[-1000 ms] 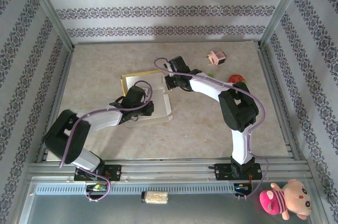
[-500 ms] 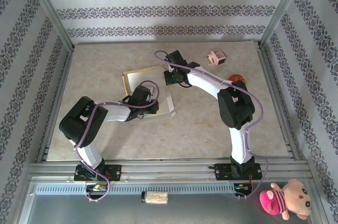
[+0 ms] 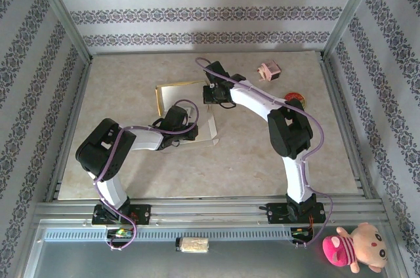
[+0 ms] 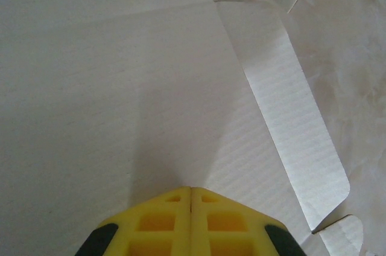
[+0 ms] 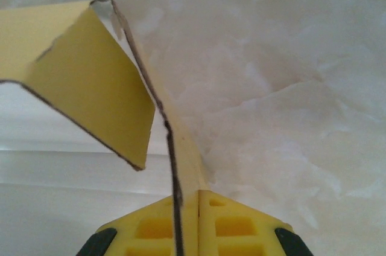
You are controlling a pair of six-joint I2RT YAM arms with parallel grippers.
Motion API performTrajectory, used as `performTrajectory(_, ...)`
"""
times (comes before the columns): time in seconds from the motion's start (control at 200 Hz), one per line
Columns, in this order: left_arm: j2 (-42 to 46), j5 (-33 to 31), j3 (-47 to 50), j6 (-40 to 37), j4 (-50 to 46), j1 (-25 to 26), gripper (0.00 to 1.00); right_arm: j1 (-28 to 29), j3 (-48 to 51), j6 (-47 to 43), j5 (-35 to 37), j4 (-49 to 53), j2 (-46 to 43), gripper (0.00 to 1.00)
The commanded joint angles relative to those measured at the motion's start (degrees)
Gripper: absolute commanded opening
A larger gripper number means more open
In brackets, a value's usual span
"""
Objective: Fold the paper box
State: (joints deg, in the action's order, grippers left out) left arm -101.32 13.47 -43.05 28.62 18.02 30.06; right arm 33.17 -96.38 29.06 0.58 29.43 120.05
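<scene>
Over the last second, the left arm has drawn its elbow in toward its base, the right gripper (image 5: 188, 194) has stayed nearly in place, and the paper box (image 3: 172, 98) has turned a little, so its yellow far rim now runs at a slant.

The box lies opened out near the middle of the table, white side up, between the two arms. The left gripper (image 4: 190, 191) rests low over the broad white panel with its yellow fingers pressed together and nothing visible between them. A long narrow side flap (image 4: 289, 117) stretches away to its right, lying flat against the marbled tabletop.

The right gripper is pinching the box's raised right side wall by its edge, the thin cardboard caught between its two yellow fingers. Beside that wall a yellow end flap (image 5: 90, 75) stands up and leans over to the left.

Well apart from the box, a small pink box (image 3: 269, 71) sits near the far right corner.
</scene>
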Motion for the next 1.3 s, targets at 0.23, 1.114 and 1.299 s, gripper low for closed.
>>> performTrajectory(0.23,-1.60,-0.60,0.21,1.08,1.90,0.57,0.00,5.98,15.66,0.97,12.65,-9.51,-2.43,0.06)
performTrajectory(1.114,41.84,-20.10,0.72,16.05,-28.42,-5.04,0.41,8.09,28.09,-2.87,17.77,-26.62,-3.95,0.00)
performTrajectory(1.299,37.17,5.48,-5.17,20.94,-30.76,-23.20,0.60,8.13,26.93,-3.77,17.03,-26.26,-3.78,0.00)
